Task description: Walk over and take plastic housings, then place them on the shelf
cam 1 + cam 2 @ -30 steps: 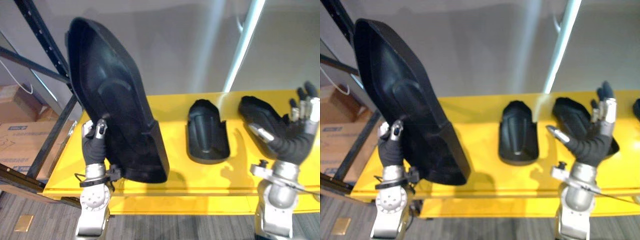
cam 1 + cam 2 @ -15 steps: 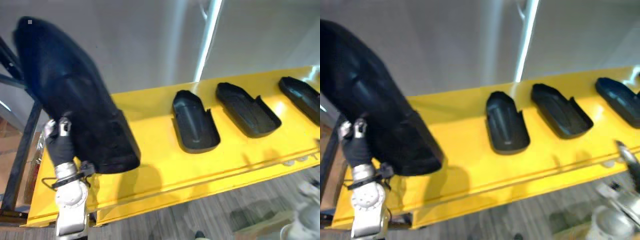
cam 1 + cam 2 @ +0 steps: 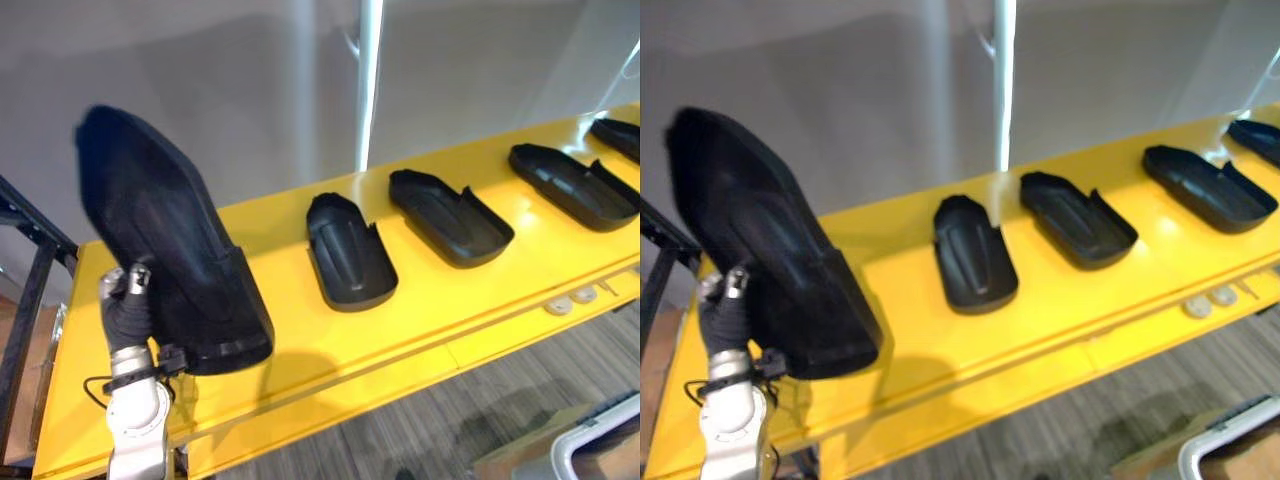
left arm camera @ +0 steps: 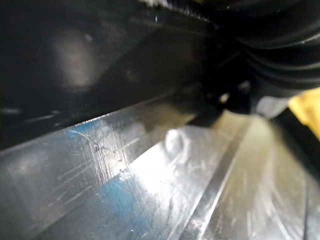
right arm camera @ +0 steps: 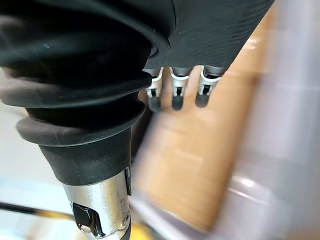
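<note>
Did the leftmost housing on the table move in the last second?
No. The housing still lies beside its neighbour on the table; the camera shifted.

**Tight Against the Black Housing**

Looks out from close under a black housing, dark and glossy, with a soft pale sheen on one patch. Catches the robot hand by its dark ribbed cover, bunched in folds right against the housing. Shows, past both, a silver-grey panel, scratched and streaked, with a bluish reflection along it and a straight seam running through. Picks up a sliver of the yellow surface beside the cover, and a dark bar slanting across next to it.
</note>
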You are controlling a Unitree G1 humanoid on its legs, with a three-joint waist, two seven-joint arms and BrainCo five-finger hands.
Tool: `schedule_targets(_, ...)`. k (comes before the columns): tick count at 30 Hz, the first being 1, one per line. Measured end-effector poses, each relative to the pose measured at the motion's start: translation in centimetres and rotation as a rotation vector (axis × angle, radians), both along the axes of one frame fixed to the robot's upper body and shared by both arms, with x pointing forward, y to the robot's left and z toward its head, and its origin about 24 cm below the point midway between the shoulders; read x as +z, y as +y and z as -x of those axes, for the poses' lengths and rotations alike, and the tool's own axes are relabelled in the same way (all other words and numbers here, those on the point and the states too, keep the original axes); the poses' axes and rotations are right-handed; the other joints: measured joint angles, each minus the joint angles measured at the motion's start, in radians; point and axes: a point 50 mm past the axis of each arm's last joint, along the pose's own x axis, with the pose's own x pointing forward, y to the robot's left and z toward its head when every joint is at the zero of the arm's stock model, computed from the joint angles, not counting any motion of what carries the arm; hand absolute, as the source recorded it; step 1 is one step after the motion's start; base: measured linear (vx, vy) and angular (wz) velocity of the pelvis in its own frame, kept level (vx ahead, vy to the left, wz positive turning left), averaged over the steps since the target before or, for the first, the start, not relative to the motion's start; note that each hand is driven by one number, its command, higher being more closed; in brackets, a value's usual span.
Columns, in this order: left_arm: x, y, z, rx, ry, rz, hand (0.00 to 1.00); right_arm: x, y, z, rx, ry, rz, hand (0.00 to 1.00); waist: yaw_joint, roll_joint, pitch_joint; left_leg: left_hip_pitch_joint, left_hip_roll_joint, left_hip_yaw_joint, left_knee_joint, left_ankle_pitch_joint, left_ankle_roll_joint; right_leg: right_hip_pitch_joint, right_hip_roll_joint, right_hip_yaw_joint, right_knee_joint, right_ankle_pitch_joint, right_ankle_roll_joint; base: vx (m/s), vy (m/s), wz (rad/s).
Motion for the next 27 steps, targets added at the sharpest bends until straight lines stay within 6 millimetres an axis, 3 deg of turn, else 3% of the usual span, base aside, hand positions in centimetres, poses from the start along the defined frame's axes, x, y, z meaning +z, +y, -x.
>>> schedule_targets(4, -0.1, -0.5, -1.0, -0.017, 0.046, -0.024, 1.0, -2.0, 2.9, -1.4, 0.131, -0.011, -0.169, 0.0, 0.006, -0.012, 0.004, 0.0, -0.01, -0.022, -0.018, 0.02, 0.001, 0.003, -0.003, -0.011, 0.0, 0.001, -0.001, 0.0, -0.001, 0.15)
schedule_targets(6, 0.2, -1.4, -1.8, -0.06, 0.049, -0.021, 1.0, -2.6, 4.0, -1.6, 0.179, 0.01, -0.235, 0.0, 0.026, -0.018, 0.006, 0.002, -0.013, -0.033, -0.031, 0.032, 0.002, 0.005, -0.004, -0.025, 0.0, 0.004, -0.006, 0.02, -0.006, 0.19)
schedule_targets(16, -0.2, -2.2, -2.9, -0.084, 0.101, -0.029, 1.0, -3.7, 6.4, -2.5, 0.303, 0.055, -0.35, 0.0, 0.047, -0.038, -0.001, 0.022, -0.032, -0.077, -0.09, 0.076, 0.006, 0.038, -0.016, -0.066, -0.011, 0.009, -0.011, -0.01, 0.002, 0.15)
schedule_targets(20, -1.9, -1.7, -3.2, -0.069, 0.179, -0.011, 1.0, -3.9, 6.8, -2.2, 0.31, 0.076, -0.375, 0.0, 0.055, -0.042, -0.002, 0.056, -0.033, -0.074, -0.115, 0.09, 0.004, 0.058, -0.016, -0.069, -0.017, 0.014, -0.019, -0.05, -0.004, -0.02)
schedule_targets(22, -3.2, -0.4, -3.9, -0.037, 0.273, -0.024, 1.0, -4.0, 7.1, -2.6, 0.343, 0.084, -0.386, 0.0, 0.052, -0.053, -0.012, 0.074, -0.04, -0.065, -0.156, 0.116, 0.004, 0.07, -0.018, -0.073, -0.051, 0.031, -0.022, -0.07, -0.007, -0.1)
schedule_targets(27, -4.0, 1.7, -4.7, 0.008, 0.361, -0.043, 1.0, -4.0, 6.9, -2.0, 0.336, 0.098, -0.386, 0.0, 0.051, -0.067, -0.015, 0.106, -0.05, -0.049, -0.229, 0.162, 0.006, 0.071, -0.02, -0.075, -0.08, 0.046, -0.025, -0.07, -0.004, -0.05)
